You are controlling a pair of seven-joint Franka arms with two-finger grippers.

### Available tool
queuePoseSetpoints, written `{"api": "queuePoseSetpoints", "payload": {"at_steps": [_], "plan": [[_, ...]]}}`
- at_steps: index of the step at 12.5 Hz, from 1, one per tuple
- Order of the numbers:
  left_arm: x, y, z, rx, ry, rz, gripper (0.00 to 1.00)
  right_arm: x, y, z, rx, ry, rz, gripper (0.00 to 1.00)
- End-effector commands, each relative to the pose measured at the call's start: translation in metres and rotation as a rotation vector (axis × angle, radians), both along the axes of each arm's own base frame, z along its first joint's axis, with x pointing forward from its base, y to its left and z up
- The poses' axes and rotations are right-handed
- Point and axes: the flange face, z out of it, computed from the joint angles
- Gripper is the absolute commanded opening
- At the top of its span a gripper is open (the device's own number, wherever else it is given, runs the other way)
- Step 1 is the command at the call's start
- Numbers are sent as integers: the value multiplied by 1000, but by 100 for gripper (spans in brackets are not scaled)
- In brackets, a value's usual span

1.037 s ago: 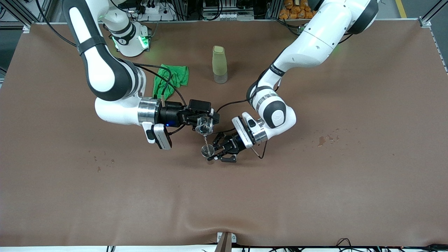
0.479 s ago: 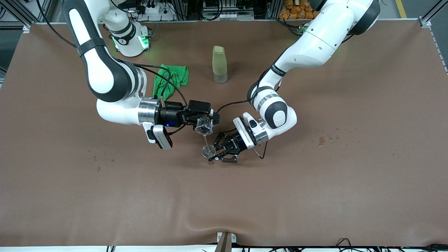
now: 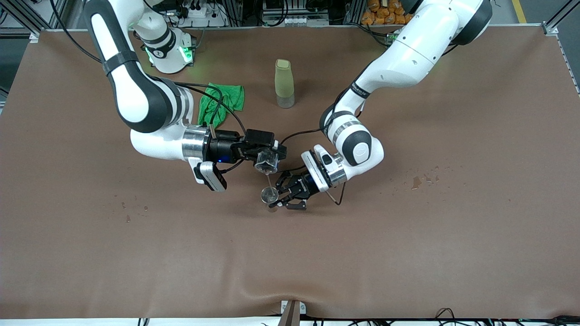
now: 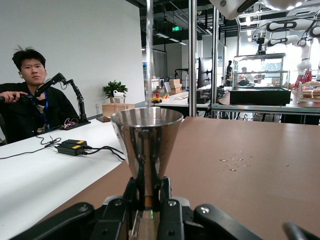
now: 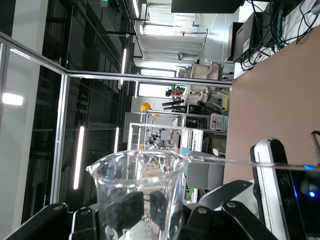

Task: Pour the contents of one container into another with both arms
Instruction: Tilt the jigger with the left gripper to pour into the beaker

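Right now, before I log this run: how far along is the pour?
Done: the right gripper is shut on the clear beaker, the left gripper on the metal cup. In hand: the tipped beaker sends a thin stream into the cup below. Left: finishing the pour and setting both on the table.

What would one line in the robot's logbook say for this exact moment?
step: pouring | right gripper: shut on tilted clear beaker | left gripper: shut on metal cup | stream: into cup
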Motion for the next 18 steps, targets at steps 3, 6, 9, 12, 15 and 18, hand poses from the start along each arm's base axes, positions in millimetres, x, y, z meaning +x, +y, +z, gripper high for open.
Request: {"api": "queuePoseSetpoints", "payload": {"at_steps": [3,6,9,12,15,18], "plan": [[-8,8,13,-37,24,10,0,-6,0,2,47,47,-25,0],[-11,9,13,-32,27,7,0,-4,-1,2,79,72,-46,0],[-14,9,11,-28,32,5,0,-2,0,4,102,81,-57,0],[-14,8,11,-32,36,4,0,-1,0,1,106,88,-61,0],[-17,5,10,-34,42,1,0,0,-1,-1,115,138,-60,0],[-17,4,11,-43,56,0,0,-2,1,-2,149,163,-55,0]]}}
